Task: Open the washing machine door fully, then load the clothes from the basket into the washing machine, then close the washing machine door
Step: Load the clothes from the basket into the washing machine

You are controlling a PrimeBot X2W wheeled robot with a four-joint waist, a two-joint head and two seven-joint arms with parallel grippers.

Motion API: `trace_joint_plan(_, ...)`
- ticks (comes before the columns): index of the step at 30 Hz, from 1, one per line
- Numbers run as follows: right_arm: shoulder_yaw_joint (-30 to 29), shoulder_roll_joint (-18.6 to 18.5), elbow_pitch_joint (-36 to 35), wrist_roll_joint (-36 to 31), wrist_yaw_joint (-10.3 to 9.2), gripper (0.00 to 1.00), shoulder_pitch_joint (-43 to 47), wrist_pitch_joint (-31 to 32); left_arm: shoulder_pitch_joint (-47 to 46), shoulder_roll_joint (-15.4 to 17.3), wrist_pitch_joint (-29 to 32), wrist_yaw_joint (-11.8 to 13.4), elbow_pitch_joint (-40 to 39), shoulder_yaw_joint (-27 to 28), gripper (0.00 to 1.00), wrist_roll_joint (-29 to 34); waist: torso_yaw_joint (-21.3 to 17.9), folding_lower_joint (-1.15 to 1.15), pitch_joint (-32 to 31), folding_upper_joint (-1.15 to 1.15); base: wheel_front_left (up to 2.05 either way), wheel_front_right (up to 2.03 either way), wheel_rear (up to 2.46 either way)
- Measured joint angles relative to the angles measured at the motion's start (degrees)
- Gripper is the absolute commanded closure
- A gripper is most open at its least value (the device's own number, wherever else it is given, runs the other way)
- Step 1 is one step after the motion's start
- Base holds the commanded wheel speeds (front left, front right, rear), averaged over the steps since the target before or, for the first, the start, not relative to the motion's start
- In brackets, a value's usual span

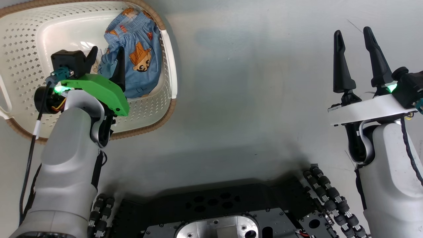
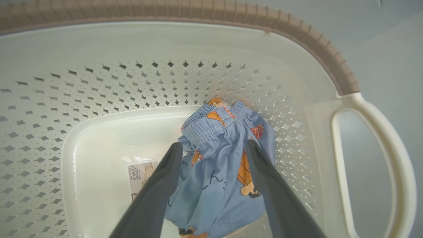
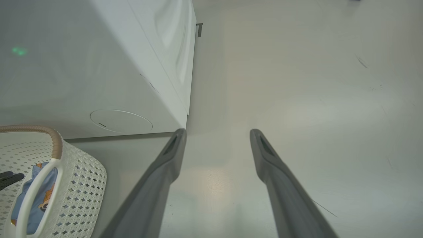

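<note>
Clothes [image 2: 218, 178] lie bunched against one wall of the basket [image 2: 99, 82], between the spread fingers of the left gripper [image 2: 214, 145], which could close on a loose fold only and drop it; the right gripper [image 1: 353, 33] hangs open and empty.

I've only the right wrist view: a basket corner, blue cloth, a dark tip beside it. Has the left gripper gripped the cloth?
Observer: No. The left gripper is open, its jaws either side of the clothes.
Operator: Anything else in the basket?
Observer: A paper label on the basket floor, beside the clothes.
Operator: Where's the garment's top?
Observer: The elastic waistband lies just beyond the fingertips, toward the basket wall.
</note>
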Motion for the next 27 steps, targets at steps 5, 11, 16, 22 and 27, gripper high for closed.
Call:
trace_joint_plan(5,0.0,0.1,0.0,0.0,0.0,0.0,-0.4,0.0,-0.5,0.1,1.4,-0.2,3.7,-0.5,0.0,-0.6,-0.3,0.0,0.2,0.0,0.0,0.0,0.0)
trace_joint_plan(11,0.0,0.2,0.0,0.0,0.0,0.0,-0.9,0.0,-1.1,0.1,2.4,-0.3,7.0,-0.5,0.0,-1.6,-0.6,0.0,0.5,0.0,0.0,0.0,0.0)
trace_joint_plan(16,0.0,0.2,0.0,0.0,0.0,0.0,-0.9,0.0,-2.4,0.1,2.5,-0.5,9.3,-0.9,0.0,-2.2,-0.9,0.0,1.0,0.0,0.0,0.0,0.0)
trace_joint_plan(22,-0.1,0.2,0.1,0.0,0.0,0.0,-0.9,0.0,-3.5,0.1,3.0,-0.5,11.7,-1.1,0.0,-2.4,-1.2,0.0,1.4,0.0,0.0,0.0,0.0)
trace_joint_plan(27,0.0,0.3,0.1,0.0,0.0,0.0,-0.9,0.0,-4.3,0.2,3.0,-0.5,13.2,-1.2,0.0,-2.5,-1.5,0.0,1.7,0.0,0.0,0.0,0.0)
